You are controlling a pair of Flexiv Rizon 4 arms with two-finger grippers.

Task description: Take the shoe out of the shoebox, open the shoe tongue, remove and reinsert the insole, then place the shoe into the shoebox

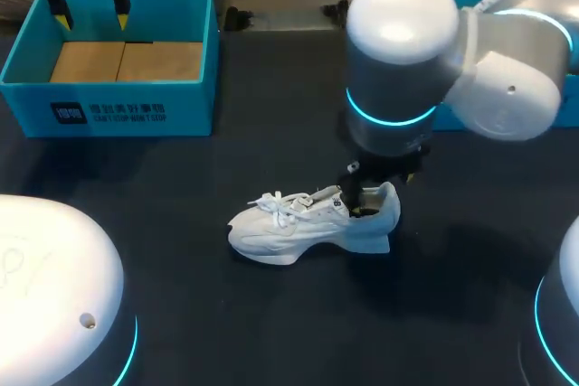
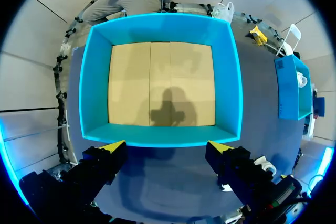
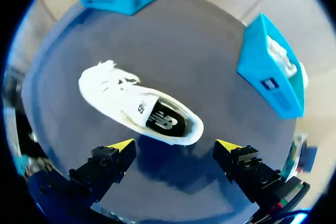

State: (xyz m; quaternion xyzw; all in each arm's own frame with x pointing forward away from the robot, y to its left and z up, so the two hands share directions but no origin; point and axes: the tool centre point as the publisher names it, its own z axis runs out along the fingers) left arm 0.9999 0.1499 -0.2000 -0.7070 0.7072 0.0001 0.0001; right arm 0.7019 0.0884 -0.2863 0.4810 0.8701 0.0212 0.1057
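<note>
Two end effectors are at work, both with fingers spread and holding nothing. The right end effector (image 3: 176, 145) hangs directly over the heel end of the white lace-up sneaker with a chunky sole (image 1: 312, 223). Its yellow tips stand wide apart on either side of the collar without touching it. That position probably suits the insole step, since the heel opening is where the fingers can get inside.

The sneaker (image 3: 139, 111) stands upright on its sole on the dark matte surface (image 1: 163, 187), out of its box. Its toe points toward the robot's left, its heel sits under the right arm, and its white laces lie loose across the upper. Through the collar, the right wrist view shows a dark insole with a pale mark, lying flat inside. The white tongue looks laid down over the throat, so I judge the tongue-opening and insole steps not yet done.

Well beyond the sneaker's toe stands the bright blue open-topped shoebox with a tan cardboard floor (image 1: 109, 110). The left end effector (image 1: 91, 17) hovers above it. In its own wrist view (image 2: 167, 148) the tips straddle the edge of the shoebox (image 2: 163, 27), parked out of the other arm's way. Only the cardboard floor shows inside, ready to receive the sneaker.

Another blue box (image 3: 270, 72), with something white inside, sits well apart from the sneaker's heel side.
</note>
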